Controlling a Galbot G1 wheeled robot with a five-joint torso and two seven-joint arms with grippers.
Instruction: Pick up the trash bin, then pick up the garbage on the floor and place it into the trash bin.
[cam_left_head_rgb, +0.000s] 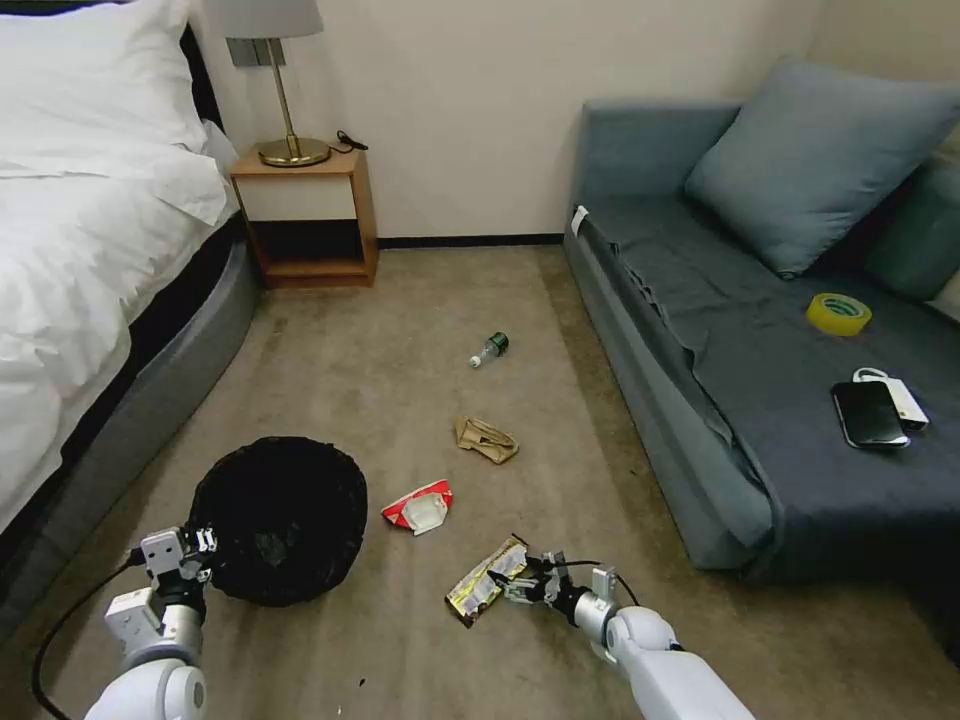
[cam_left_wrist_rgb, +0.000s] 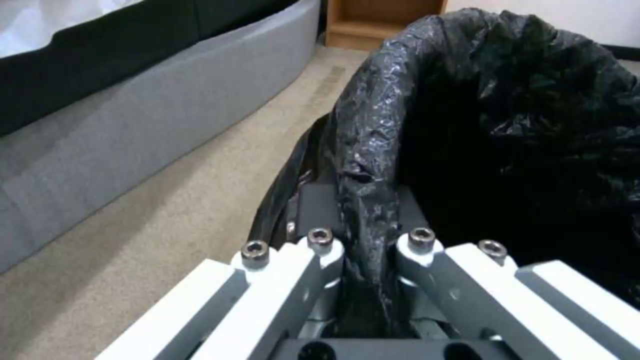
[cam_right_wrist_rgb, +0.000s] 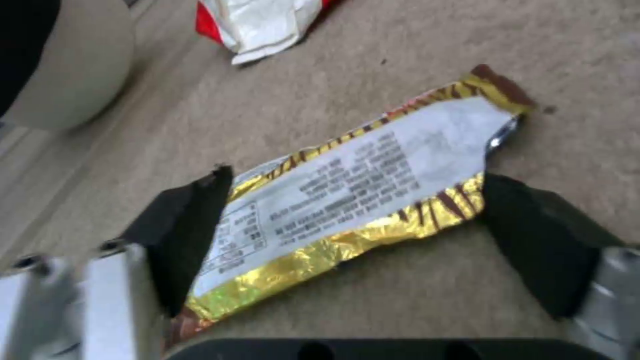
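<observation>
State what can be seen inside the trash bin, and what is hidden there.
Inside the trash bin, held at its rim by the left gripper, shows crinkled black bag liner. The bottom is too dark to tell whether any litter lies there.

Left gripper (cam_left_head_rgb: 203, 541) fingers clamped together; right gripper (cam_left_head_rgb: 516, 583) fingers spread, low.

One bin (cam_left_head_rgb: 278, 520). Four pieces of litter on the floor: one yellow wrapper (cam_left_head_rgb: 485, 580), one red-white wrapper (cam_left_head_rgb: 418, 506), one paper wad (cam_left_head_rgb: 485, 439), one small bottle (cam_left_head_rgb: 489, 350). On the sofa (cam_left_head_rgb: 700, 300): one tape roll (cam_left_head_rgb: 838, 313), one phone (cam_left_head_rgb: 868, 413), two cushions (cam_left_head_rgb: 815, 160). One lamp (cam_left_head_rgb: 275, 80), one nightstand (cam_left_head_rgb: 305, 215), one bed (cam_left_head_rgb: 90, 250).
</observation>
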